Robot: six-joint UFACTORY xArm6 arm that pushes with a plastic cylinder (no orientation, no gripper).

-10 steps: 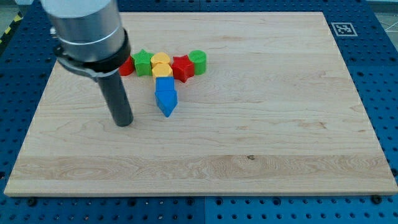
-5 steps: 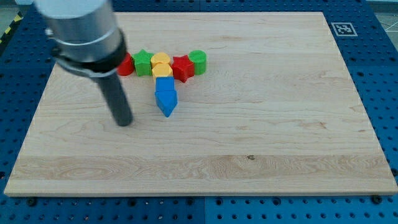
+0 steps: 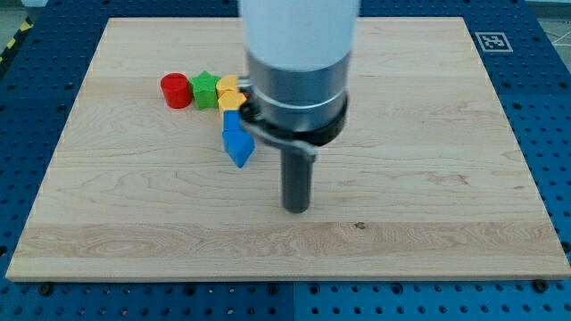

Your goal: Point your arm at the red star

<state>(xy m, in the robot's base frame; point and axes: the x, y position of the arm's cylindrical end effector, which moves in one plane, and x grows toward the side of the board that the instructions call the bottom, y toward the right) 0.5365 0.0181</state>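
Observation:
The red star is hidden behind my arm in the camera view. My tip (image 3: 296, 209) rests on the wooden board (image 3: 428, 178) near the middle, to the right of and below the blue blocks (image 3: 237, 143). A red cylinder (image 3: 176, 90), a green star (image 3: 205, 88) and yellow blocks (image 3: 228, 89) sit in a row at the upper left. The green cylinder is also hidden behind my arm.
A fiducial marker (image 3: 492, 41) sits at the board's top right corner. A blue perforated table (image 3: 558, 134) surrounds the board.
My arm has swung from the left of the blue blocks to the right of them, and now covers the red star and the green cylinder. The blocks have not moved.

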